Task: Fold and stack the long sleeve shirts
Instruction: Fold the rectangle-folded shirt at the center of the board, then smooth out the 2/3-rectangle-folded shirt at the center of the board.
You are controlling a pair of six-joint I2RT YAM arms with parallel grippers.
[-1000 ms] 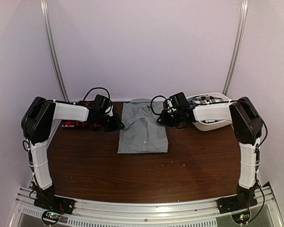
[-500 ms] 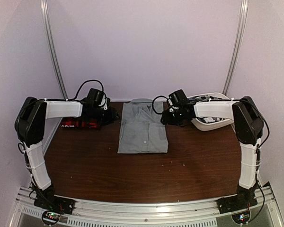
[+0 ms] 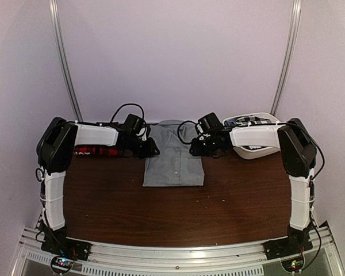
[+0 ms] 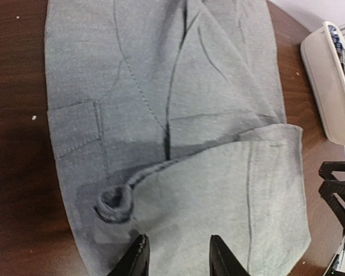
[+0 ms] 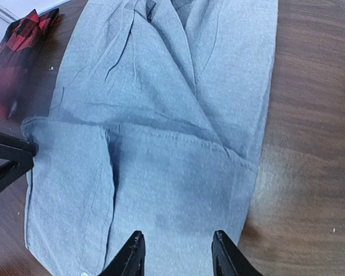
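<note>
The light grey shirt (image 3: 173,161) lies folded in a rectangle at the middle of the table, collar toward the back. My left gripper (image 3: 153,148) is open at its left edge. In the left wrist view the open gripper (image 4: 178,256) hangs over the grey cloth (image 4: 178,115), holding nothing. My right gripper (image 3: 194,148) is open at the shirt's right edge. The right wrist view shows this open gripper (image 5: 177,256) over the grey cloth (image 5: 172,115). The red-and-black plaid shirt (image 3: 95,151) lies folded at the back left, and also shows in the right wrist view (image 5: 20,57).
A white basket (image 3: 254,150) with checked cloth in it stands at the back right, also seen in the left wrist view (image 4: 328,86). The dark wooden table (image 3: 172,213) stretches toward the front edge. A few crumbs lie on it near the shirt.
Both grippers have moved inward to the grey shirt's side edges. The left arm swung right, away from the plaid shirt. The shirts have not moved.
</note>
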